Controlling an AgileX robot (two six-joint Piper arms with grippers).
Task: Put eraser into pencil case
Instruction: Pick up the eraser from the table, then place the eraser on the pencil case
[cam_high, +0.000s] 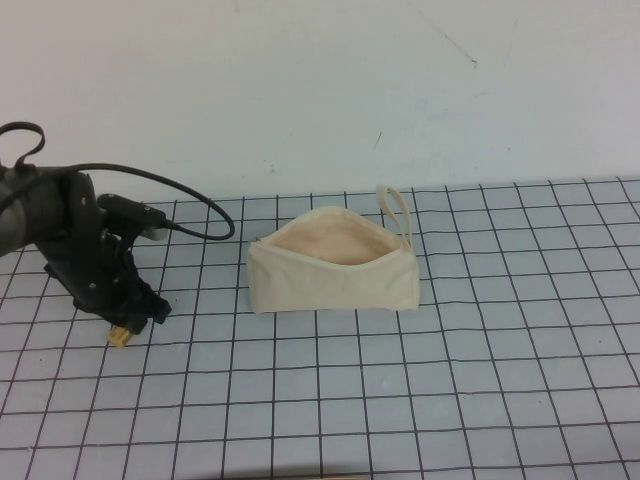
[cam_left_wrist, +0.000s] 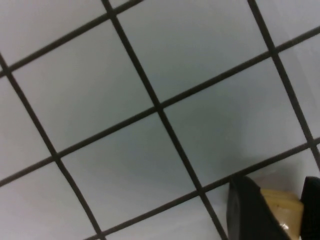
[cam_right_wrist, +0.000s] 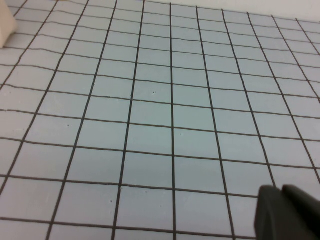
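Black plastic fingers of your left gripper (cam_high: 122, 330) are pressed down on the table, and you can see them pinching the tiny tan-yellow rectangular eraser (cam_high: 119, 337) between them. In the left wrist view the eraser (cam_left_wrist: 284, 211) sits between the two dark fingers (cam_left_wrist: 247, 212), just above the grid surface. This gripper is well apart from the cream-beige fabric pencil case (cam_high: 335, 265), on its left side and a little nearer to you. A black cable (cam_high: 190, 205) goes from the left arm in a curve toward the pencil case, but it does not reach it.

The pencil case stands upright on the pale grey table mat with black grid lines (cam_high: 480, 380). Its mouth is open, so you see the lighter inside. A small loop strap (cam_high: 397, 210) rises at its far right end.

Your right gripper (cam_right_wrist: 287, 212) shows only in the right wrist view, as a dark tip low over bare grid squares. Its fingers are together, with nothing between them. A cream corner of the pencil case (cam_right_wrist: 6, 25) shows at the edge of that view.
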